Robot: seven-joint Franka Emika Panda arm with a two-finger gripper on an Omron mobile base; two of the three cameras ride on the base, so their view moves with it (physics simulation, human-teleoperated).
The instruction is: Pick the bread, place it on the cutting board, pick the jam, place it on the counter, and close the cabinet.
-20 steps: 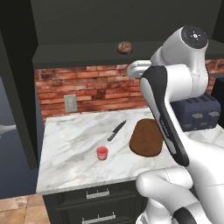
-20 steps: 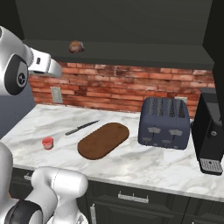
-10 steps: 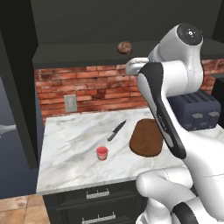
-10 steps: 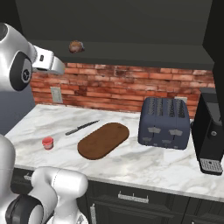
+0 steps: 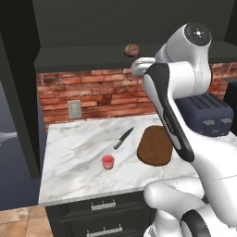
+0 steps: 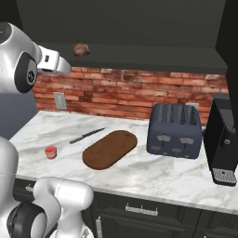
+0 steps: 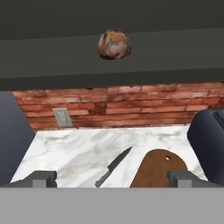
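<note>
A dark cabinet (image 5: 115, 28) stands open above the marble counter (image 5: 78, 152), where an oval cutting board (image 5: 155, 145) lies beside a knife (image 5: 123, 138) and the red jam (image 5: 108, 161) jar sits near the front edge. The bread (image 7: 114, 44) rests on the cabinet's shelf, ahead of and above the end effector (image 7: 112, 179), whose fingers are spread wide and hold nothing. Reaching the roll likely calls for an advance upward and forward.
</note>
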